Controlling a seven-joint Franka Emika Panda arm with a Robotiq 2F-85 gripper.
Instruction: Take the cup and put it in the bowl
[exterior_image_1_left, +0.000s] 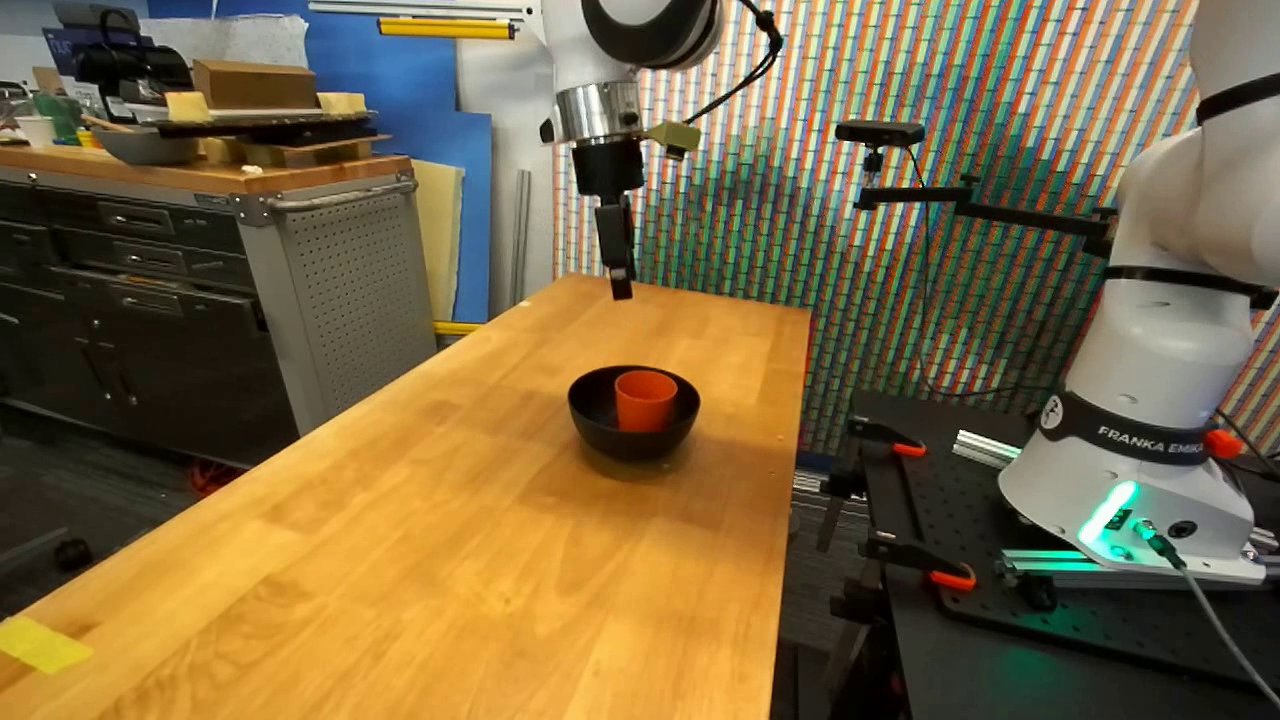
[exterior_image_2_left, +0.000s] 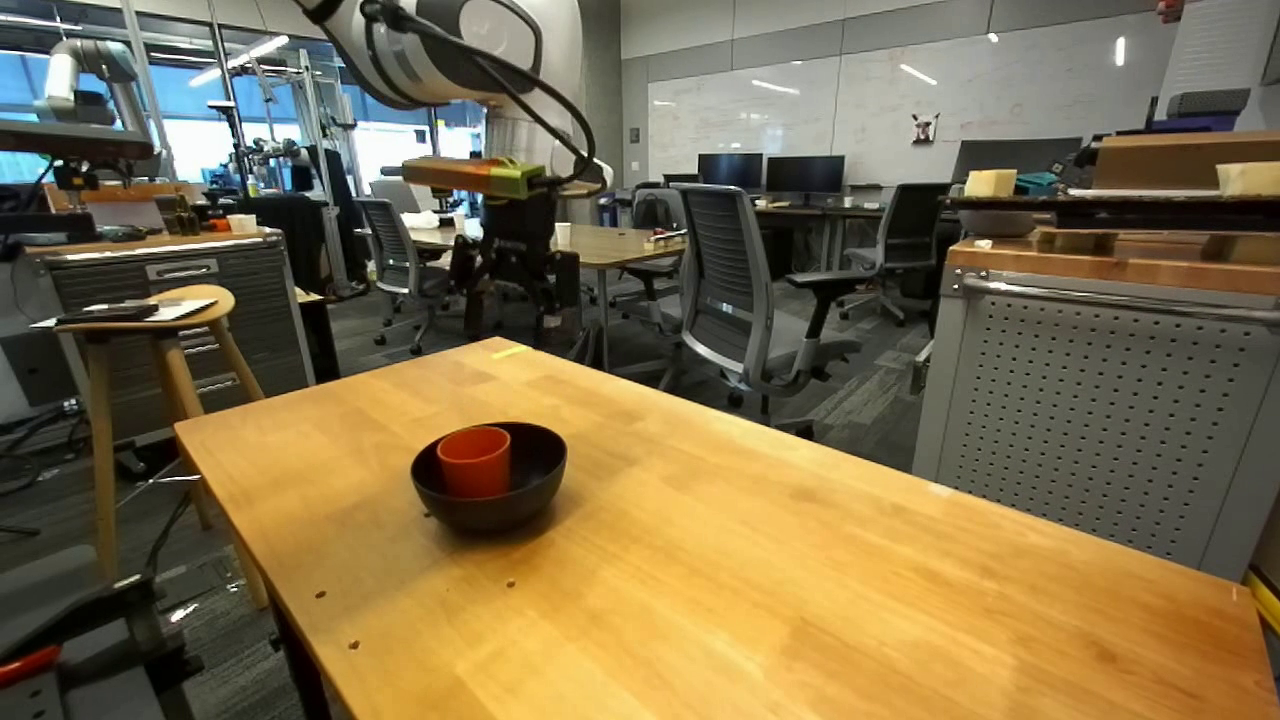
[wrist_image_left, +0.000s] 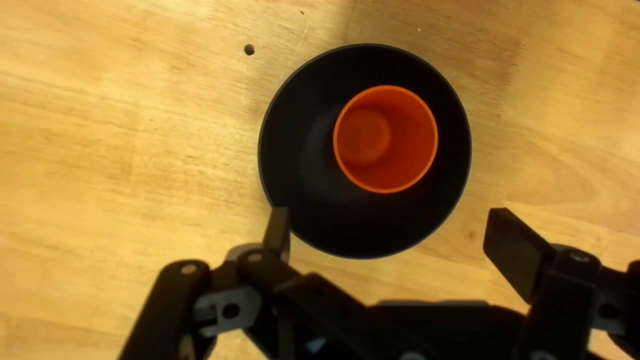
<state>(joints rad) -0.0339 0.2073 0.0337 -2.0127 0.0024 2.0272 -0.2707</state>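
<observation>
Yellow tape (exterior_image_1_left: 45, 645): nearest my camera in an exterior view, a flat matte strip stuck on the bench (exterior_image_1_left: 450, 560) at its left long edge and cut off by the frame.
Cabinet (exterior_image_1_left: 350, 290): beyond that same edge I have grey metal, the end panel punched with neat rows of tiny holes, topped with a slab of wood.
Bench: pale, warm wood in joined blocks, grain showing under a soft sheen; a few small round holes (exterior_image_2_left: 353, 645) dot it toward the long edge facing the arm base (exterior_image_1_left: 1150, 360).
Gripper (wrist_image_left: 389, 230): black, jointed, angular, with flat blocky fingertips (wrist_image_left: 517, 250); I see its jaws spread wide with nothing gripped and nothing touched, and in both exterior views it hangs pointing down, above the bowl (exterior_image_1_left: 634, 445) and well apart from it.
Bowl: round, black, smooth-walled and wide, dark and glossy inside; it stands upright on the bench, somewhat nearer the arm-base edge than the opposite one.
Cup (exterior_image_1_left: 645, 400): small, red-orange, plain, smooth and plastic-looking, tapering slightly; it sits mouth up inside the bowl, a little off centre toward the arm-base edge, and my wrist view looks down into it.
Arm base: white, rounded shell with a lettered black band (exterior_image_1_left: 1140, 437), past that edge on a black drilled plate (exterior_image_1_left: 960, 510); a green light (exterior_image_1_left: 1108, 512) glows low on its side.
</observation>
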